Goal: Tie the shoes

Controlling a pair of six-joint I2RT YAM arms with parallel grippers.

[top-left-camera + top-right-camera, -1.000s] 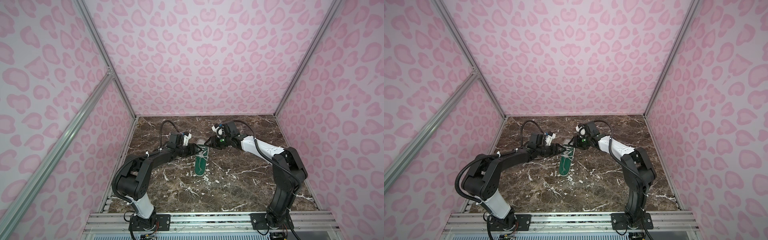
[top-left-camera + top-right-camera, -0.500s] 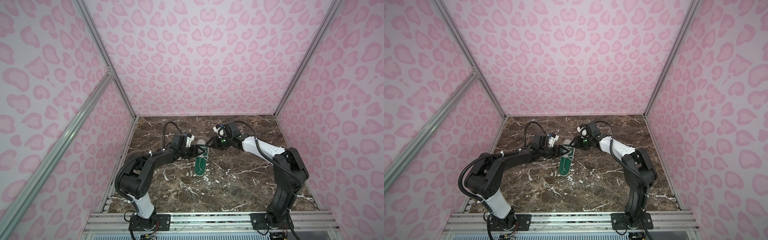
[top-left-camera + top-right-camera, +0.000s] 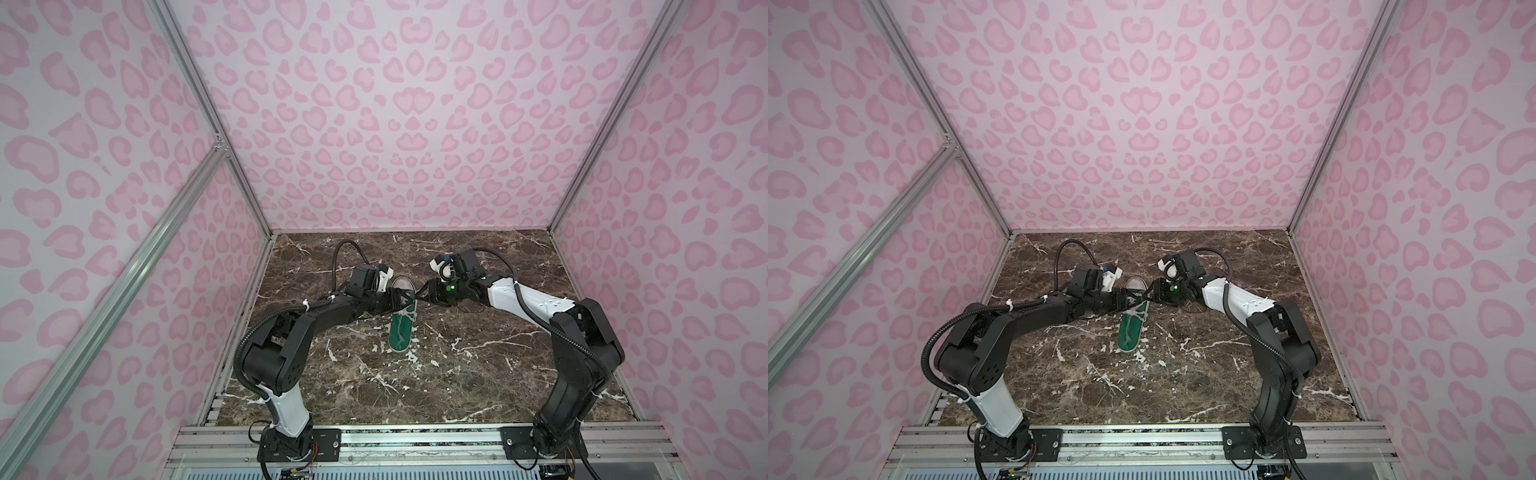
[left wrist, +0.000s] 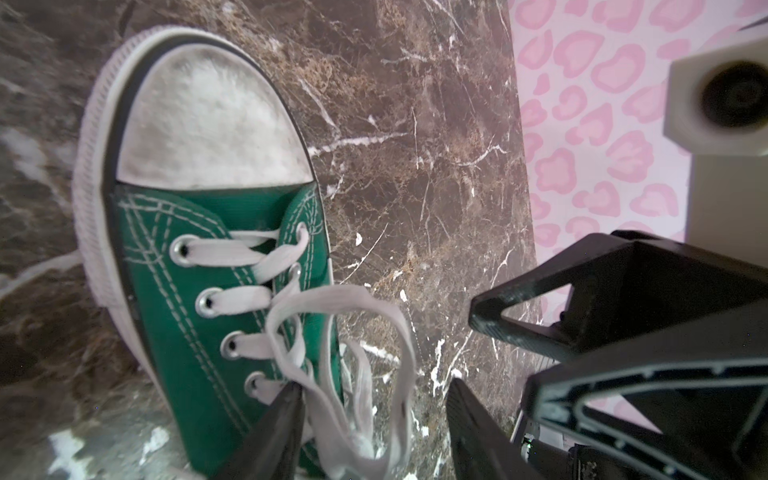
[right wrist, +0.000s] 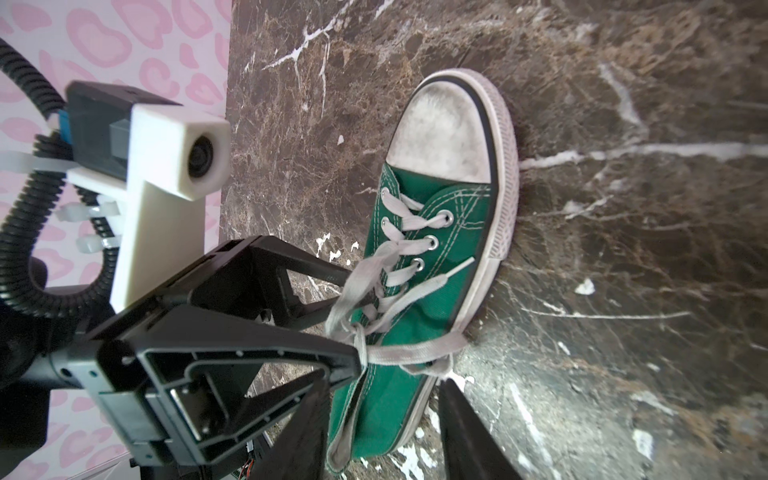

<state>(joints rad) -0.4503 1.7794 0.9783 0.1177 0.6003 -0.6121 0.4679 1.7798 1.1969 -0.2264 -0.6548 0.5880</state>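
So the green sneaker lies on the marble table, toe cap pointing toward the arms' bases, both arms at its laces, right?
No: the toe cap of the sneaker points away from the bases, toward the back wall, as both top views show. It does lie on the table, arms at the laces.

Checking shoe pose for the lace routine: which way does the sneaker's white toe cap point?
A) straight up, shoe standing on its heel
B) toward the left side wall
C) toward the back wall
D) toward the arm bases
C: in both top views the sneaker lies sole-down on the marble table, with its white toe cap at the far end, facing the back wall.
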